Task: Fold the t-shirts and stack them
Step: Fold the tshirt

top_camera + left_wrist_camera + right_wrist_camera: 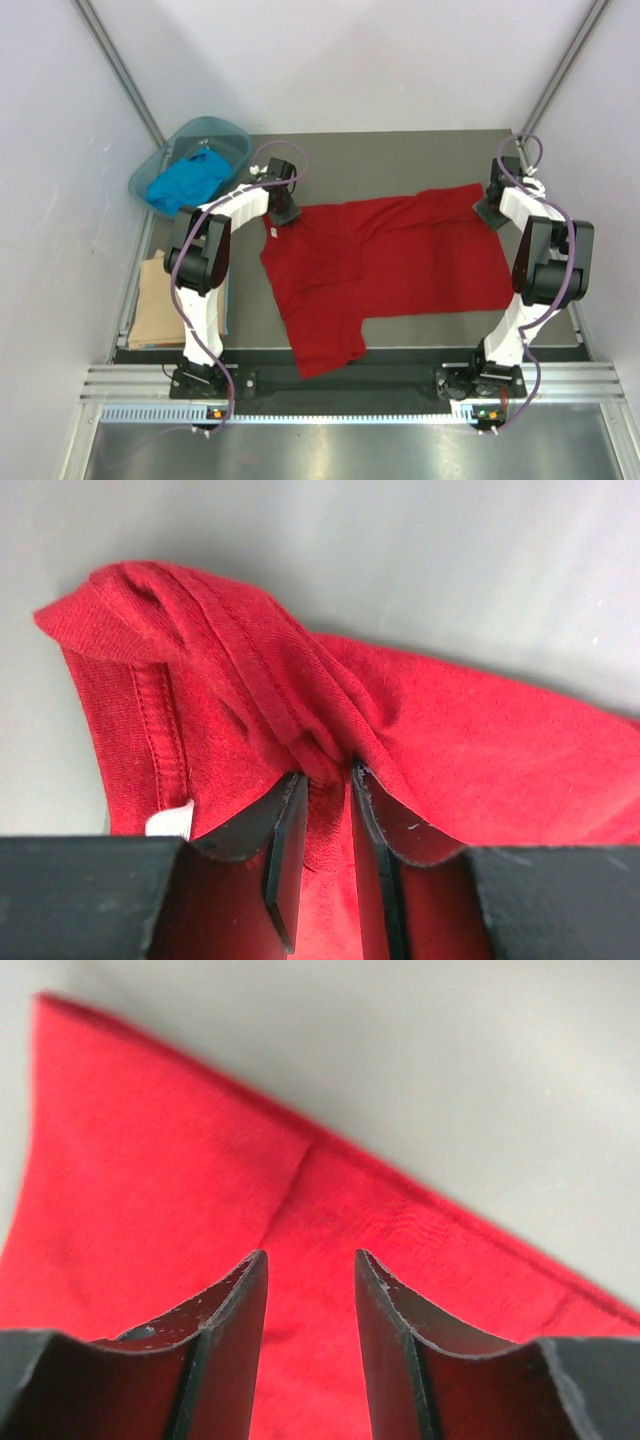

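Top view: the red t-shirt (400,260) lies spread on your surface (400,160). Your left gripper (285,212) is at its collar and your right gripper (490,212) at its far corner.
Left wrist: jaws part open, collar fold between them; cannot tell whether it is pinched.
Right wrist: jaws apart, empty, over flat cloth.

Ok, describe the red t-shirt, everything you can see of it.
The red t-shirt is deep red, soft knit cloth with stitched seams and a small white neck label. It lies mostly flat across the dark table, collar end to the left, with one part reaching toward the near edge. The left fingers pinch a bunched ridge of it near the collar. The right fingers stand apart over its far right corner, and whether they touch it is unclear.
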Motion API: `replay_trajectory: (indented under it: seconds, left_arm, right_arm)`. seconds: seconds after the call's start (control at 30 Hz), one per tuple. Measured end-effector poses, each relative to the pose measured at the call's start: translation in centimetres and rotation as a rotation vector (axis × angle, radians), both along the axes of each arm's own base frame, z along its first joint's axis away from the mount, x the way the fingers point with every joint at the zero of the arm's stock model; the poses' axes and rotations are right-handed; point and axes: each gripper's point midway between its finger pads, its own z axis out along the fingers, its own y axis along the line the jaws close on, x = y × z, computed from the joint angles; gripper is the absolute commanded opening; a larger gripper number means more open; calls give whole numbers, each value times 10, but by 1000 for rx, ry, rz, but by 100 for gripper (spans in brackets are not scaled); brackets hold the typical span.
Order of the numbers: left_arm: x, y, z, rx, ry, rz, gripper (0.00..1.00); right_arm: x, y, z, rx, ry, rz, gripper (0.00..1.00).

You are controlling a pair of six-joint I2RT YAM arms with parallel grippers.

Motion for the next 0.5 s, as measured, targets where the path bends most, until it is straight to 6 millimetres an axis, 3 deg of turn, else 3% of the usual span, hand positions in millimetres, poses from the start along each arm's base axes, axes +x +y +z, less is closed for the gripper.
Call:
replay_trajectory:
  seconds: [0.23, 0.5]
  left_arm:
    - [10, 2, -1, 7, 10, 5, 29]
    - [9, 3, -1, 8, 17, 26, 29]
  right_arm:
    - [-2, -18, -20, 4, 39, -49, 39]
    - [5, -26, -26, 3, 26, -65, 37]
